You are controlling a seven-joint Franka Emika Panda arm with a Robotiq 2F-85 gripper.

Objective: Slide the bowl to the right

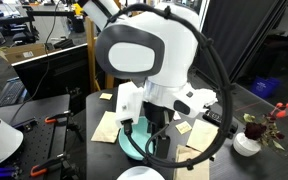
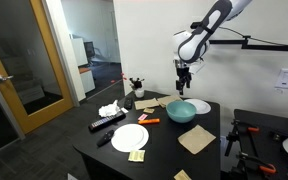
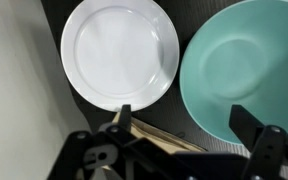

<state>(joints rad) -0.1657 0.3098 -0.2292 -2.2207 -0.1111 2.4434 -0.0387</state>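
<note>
Black table (image 2: 169,140) in an office room, glass door (image 2: 19,65) nearby.
Fingers (image 3: 246,122) spread, hanging above the teal bowl (image 2: 180,111) beside a white plate (image 3: 120,52).

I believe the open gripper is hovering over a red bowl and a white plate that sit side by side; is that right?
Not quite: the bowl is teal, not red, as the wrist view shows. The open gripper does hover over it and the white plate beside it.

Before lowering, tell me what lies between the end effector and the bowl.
Nothing lies there. In an exterior view the end effector hangs above the bowl, with only open air between them.
</note>
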